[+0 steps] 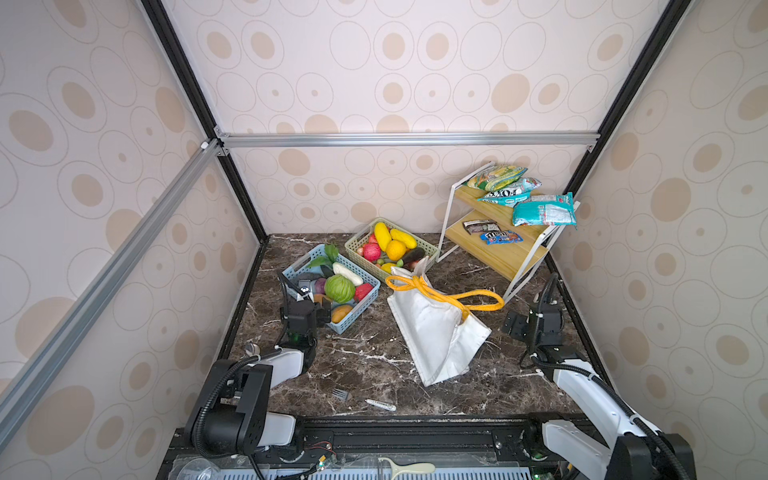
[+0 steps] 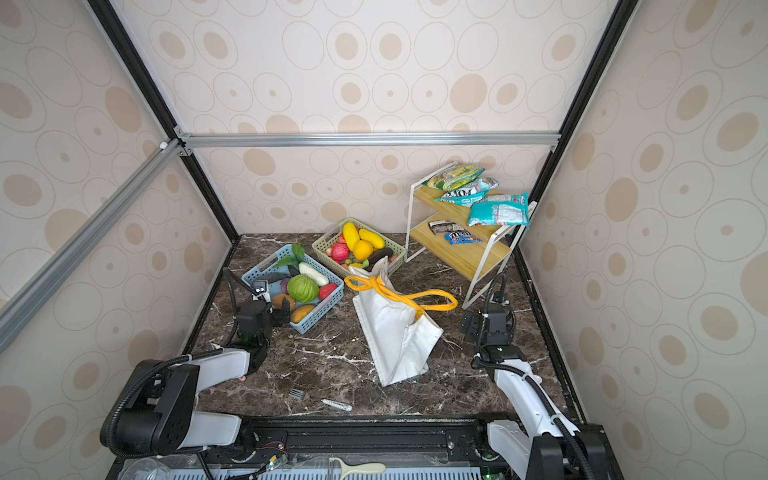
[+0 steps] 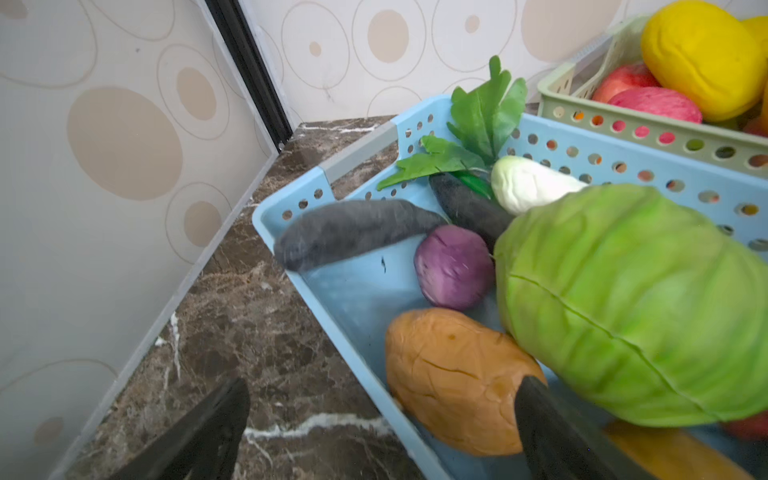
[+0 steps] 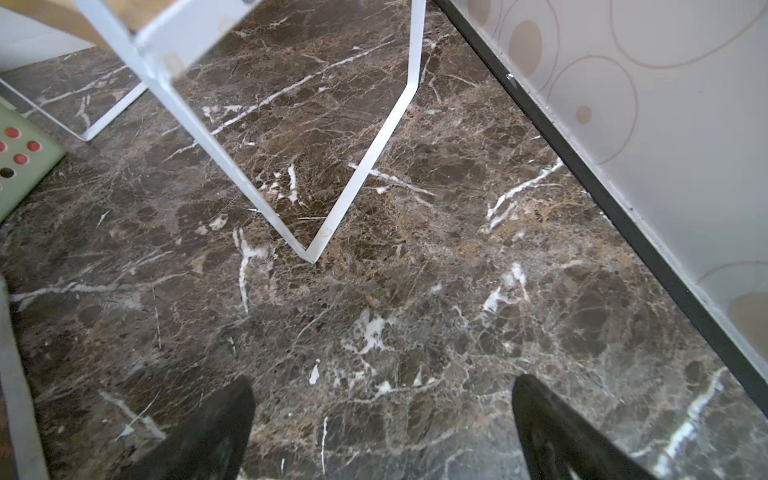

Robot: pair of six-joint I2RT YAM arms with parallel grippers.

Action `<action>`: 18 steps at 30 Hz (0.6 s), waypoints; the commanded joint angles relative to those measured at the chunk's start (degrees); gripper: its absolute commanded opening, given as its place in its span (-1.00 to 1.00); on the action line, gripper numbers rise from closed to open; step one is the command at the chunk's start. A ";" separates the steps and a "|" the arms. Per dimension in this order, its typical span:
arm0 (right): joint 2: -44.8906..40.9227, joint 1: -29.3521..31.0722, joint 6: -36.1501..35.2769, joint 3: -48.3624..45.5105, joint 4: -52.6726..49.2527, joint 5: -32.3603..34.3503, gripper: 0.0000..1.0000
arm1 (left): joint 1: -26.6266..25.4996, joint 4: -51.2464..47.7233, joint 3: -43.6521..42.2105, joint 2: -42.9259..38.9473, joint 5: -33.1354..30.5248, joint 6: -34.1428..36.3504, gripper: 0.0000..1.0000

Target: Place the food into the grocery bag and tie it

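Marble table: green cabbage beside left tool.

We see the white grocery bag lying slumped on its side on the bench, yellow-orange handles looped across it, while the green cabbage, leaf, dark cucumber and red pepper sit in the blue basket beside it.

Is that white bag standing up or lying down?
Lying down: the white bag sprawls sideways on the marble table, yellow handles flopped over it. Contents: cannot tell.
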 commanded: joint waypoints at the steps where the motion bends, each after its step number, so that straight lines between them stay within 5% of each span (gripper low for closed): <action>1: 1.50 -0.18 -4.64 -3.59 13.96 0.08 0.98 | 1.72 16.14 -2.93 1.79 2.52 1.78 0.98; 11: 17.39 0.63 -13.63 -7.36 45.27 -3.26 0.94 | 2.65 39.26 -9.48 11.85 6.21 3.32 0.98; 18: 27.85 0.65 -13.52 -6.82 54.42 -5.54 0.93 | 2.93 35.25 -7.91 11.39 7.07 3.32 0.98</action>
